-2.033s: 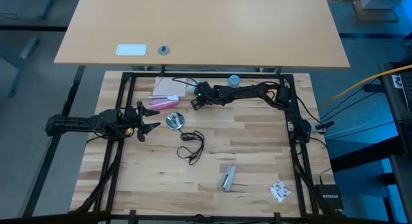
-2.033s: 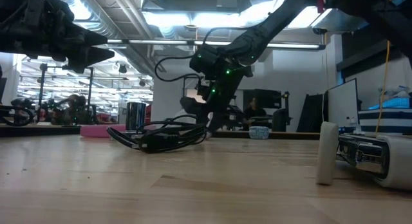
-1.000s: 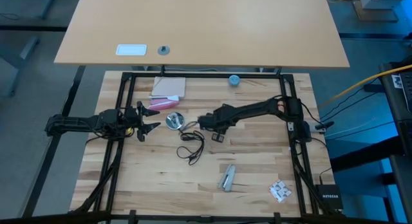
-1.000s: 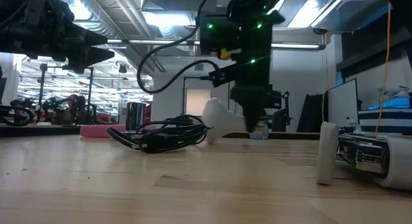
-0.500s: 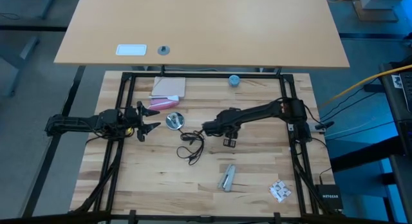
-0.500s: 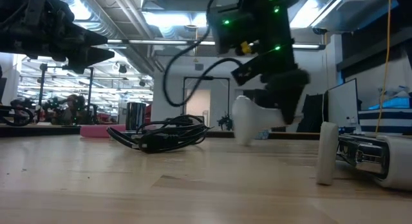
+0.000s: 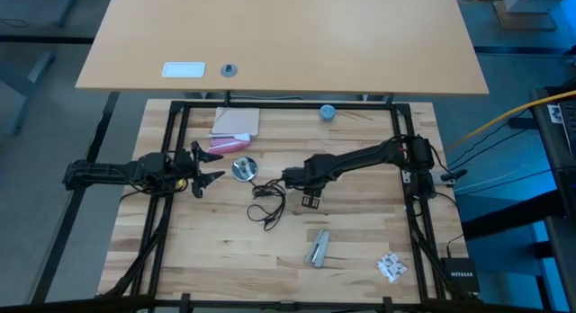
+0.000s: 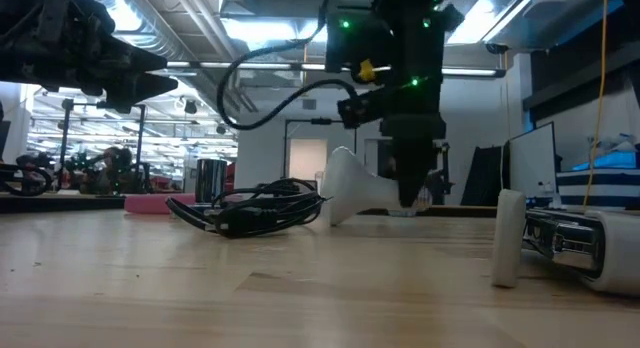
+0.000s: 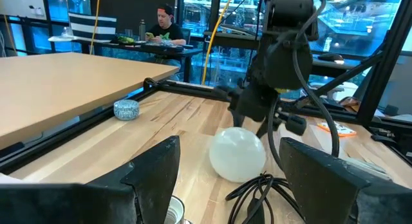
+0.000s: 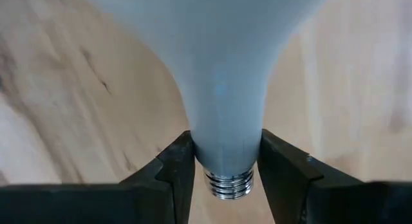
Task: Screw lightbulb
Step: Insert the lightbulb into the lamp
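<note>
A: Lightbulb (image 10: 222, 69), item one. White frosted dome, narrow neck, threaded metal base (image 10: 226, 184). Held by the right gripper (image 10: 222, 161), both fingers (image 10: 177, 163) pressed on the neck just above the threads.

B: Position?

A: Lying nearly level, low over the middle of the bench (image 7: 360, 232), dome toward the left arm. Whether the dome touches the wood I cannot tell. The low view shows the bulb (image 8: 350, 193) just beside the coiled black cord (image 8: 255, 210).

B: Risk on that grip?

A: Neck is smooth and tapered. My judgement: any twist or jolt could let it slide out between the fingers, and the glass would drop onto the bench.

B: Next item.

A: Black cord (image 7: 268, 202), loose coil on the wood, just beside the right gripper (image 7: 294, 177). A low sweep toward the socket could snag it and drag it along.

B: Beyond that?

A: Round silver disc (image 7: 243, 169), near the left gripper (image 7: 209, 168). That gripper hovers over the bench's left side, fingers spread wide, holding nothing. If the disc is the fitting, it looks unsecured; turning the bulb could spin it rather than seat the threads.

B: Farther still?

A: Pink object (image 7: 224, 144) and paper pad (image 7: 236, 122) at the far left, small blue cap (image 7: 328, 111) at the far edge. Well apart from the work; little hazard. A person sits in the room behind, nowhere near the arms.
</note>
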